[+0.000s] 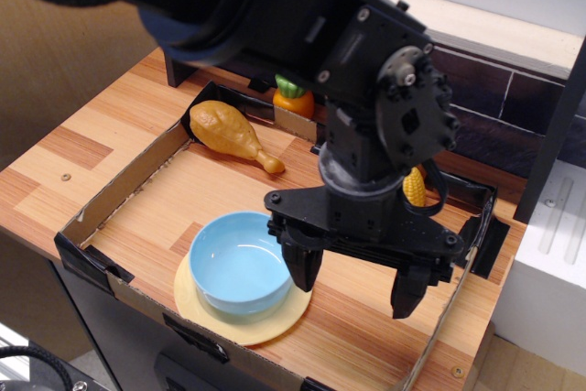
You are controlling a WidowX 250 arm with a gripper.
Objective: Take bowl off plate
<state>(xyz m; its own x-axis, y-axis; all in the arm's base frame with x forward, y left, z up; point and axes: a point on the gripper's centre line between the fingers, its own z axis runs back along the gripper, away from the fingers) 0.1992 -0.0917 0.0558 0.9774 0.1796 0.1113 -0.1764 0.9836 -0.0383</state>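
The light-blue bowl (238, 263) sits on the pale-yellow plate (275, 325) near the front edge of the tray. The plate shows as a rim around the bowl's front and right. My black gripper (355, 283) hangs open just right of the bowl. Its left finger (304, 267) is at the bowl's right rim, touching or nearly so. Its right finger (408, 288) hangs over bare wood further right. It holds nothing.
A low cardboard-walled tray (92, 226) on a wooden table encloses the scene. A toy chicken drumstick (229, 133) lies at the back left, a toy carrot (293, 98) at the back, and a corn cob (414, 186) behind the gripper. A white box (549, 272) stands at right.
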